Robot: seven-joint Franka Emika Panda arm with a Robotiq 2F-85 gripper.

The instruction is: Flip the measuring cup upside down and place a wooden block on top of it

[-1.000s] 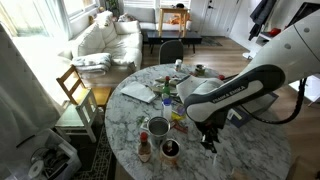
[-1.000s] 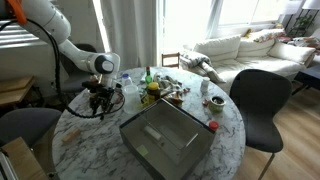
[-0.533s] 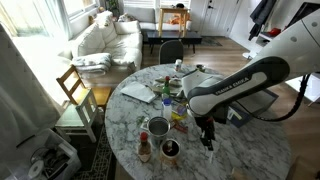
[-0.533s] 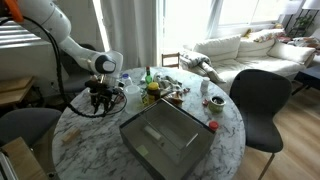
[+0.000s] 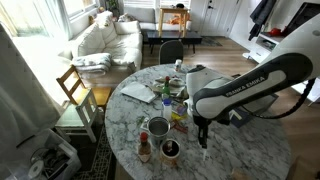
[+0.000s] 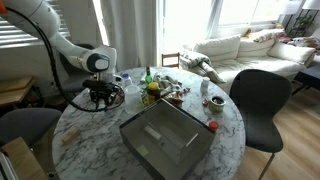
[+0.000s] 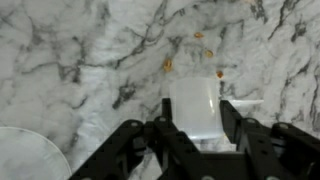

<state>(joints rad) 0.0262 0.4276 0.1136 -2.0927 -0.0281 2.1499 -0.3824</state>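
Wrist view: the small whitish translucent plastic measuring cup (image 7: 195, 105) sits dead centre between our black fingers (image 7: 238, 128), one at its 9 o'clock and one at its 3, with the white marble bench (image 7: 80, 50) behind it. Its long axis runs 12 to 6. We can't tell if we're squeezing it or just straddling it, and the flip probably hinges on that.

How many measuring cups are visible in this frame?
1: the measuring cup, held between the fingers of the hand in the wrist view. Others could be hidden among clutter on the table.
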